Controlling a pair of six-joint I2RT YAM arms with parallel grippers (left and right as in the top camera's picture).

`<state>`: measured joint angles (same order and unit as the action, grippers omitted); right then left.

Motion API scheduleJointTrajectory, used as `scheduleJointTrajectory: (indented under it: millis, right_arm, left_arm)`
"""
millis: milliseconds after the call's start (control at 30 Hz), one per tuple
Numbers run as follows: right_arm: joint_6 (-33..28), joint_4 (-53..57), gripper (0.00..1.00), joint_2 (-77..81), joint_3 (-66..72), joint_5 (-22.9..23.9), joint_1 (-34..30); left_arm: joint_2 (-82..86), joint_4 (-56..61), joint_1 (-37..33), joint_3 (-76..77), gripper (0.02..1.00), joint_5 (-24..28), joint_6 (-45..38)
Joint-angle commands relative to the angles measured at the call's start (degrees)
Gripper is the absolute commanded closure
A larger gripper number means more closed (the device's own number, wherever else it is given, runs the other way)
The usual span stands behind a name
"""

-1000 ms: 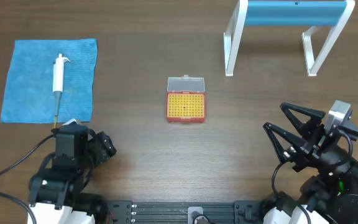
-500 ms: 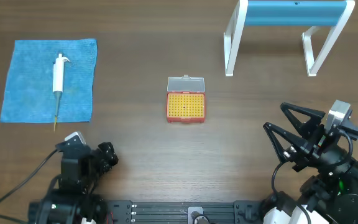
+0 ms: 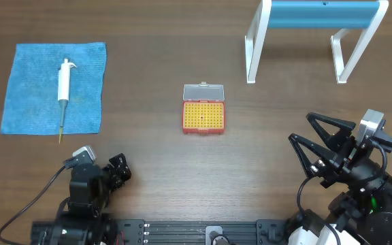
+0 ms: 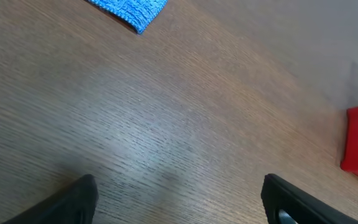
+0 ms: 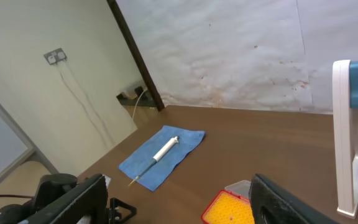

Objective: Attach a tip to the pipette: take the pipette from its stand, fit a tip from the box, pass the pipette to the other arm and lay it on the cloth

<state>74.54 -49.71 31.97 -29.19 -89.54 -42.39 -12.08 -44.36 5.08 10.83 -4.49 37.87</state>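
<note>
White pipette (image 3: pixel 64 80) lay flat on the blue cloth (image 3: pixel 26 95), lengthwise, head toward the far edge; thin yellowish tip (image 3: pixel 61 131) fitted, its end overhanging the cloth's near edge onto the counter (image 3: pixel 155 170); cloth spread flat at far left; tip box (image 3: pixel 204 116) red, clear lid open, rows of yellow tips showing, mid-counter, well apart from the cloth; stand (image 3: pixel 318 15), white legs and blue bar, upright at far right.

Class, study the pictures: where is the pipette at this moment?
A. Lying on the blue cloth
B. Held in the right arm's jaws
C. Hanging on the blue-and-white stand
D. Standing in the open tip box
A: the pipette lies flat on the blue cloth, as the top view shows.
</note>
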Motion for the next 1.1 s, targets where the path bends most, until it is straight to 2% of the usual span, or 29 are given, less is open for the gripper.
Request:
scheduleJointTrajectory:
  millis: [33, 167, 300, 333, 467, 600, 700, 867, 967, 1100]
  right_arm:
    - [0.94, -0.02, 0.266, -0.20, 0.15, -0.48, -0.39]
    - [0.96, 0.33, 0.264, -0.20, 0.15, -0.48, -0.39]
    - [1.33, 5.25, 0.266, -0.20, 0.15, -0.48, -0.39]
    - [1.33, 5.97, 0.266, -0.20, 0.15, -0.48, -0.39]
    - [1.31, 5.55, 0.266, -0.20, 0.15, -0.48, -0.39]
    - [1.33, 5.53, 0.264, -0.20, 0.15, -0.48, -0.39]
    - [2.47, 5.55, 0.264, -0.20, 0.15, -0.48, -0.39]
    - [3.74, 5.57, 0.264, -0.22, 0.15, -0.48, -0.39]
    - [3.76, 5.86, 0.266, -0.22, 0.15, -0.48, -0.39]
    - [3.85, 5.99, 0.264, -0.22, 0.15, -0.48, -0.39]
  left_arm:
    - [0.74, 0.31, 0.24, -1.20, 0.163, -0.92, 0.90]
    - [0.72, 0.26, 0.24, -1.20, 0.163, -0.92, 0.90]
    - [0.70, 0.76, 0.24, -1.20, 0.163, -0.92, 0.90]
    - [0.74, 3.72, 0.24, -1.20, 0.163, -0.92, 0.90]
    - [0.74, 27.78, 0.17, -1.20, 0.163, -0.92, 0.90]
    - [0.74, 36.39, 0.20, -2.73, 0.163, -0.92, 0.90]
    - [0.74, 48.26, 0.17, -9.11, 0.163, -0.92, 0.90]
    - [0.74, 47.30, 0.13, -10.51, 0.163, -0.92, 0.90]
    - [0.46, 40.35, 0.15, -10.51, 0.161, -0.44, 0.52]
    - [0.04, 40.24, 0.20, -10.51, 0.165, -0.44, 0.50]
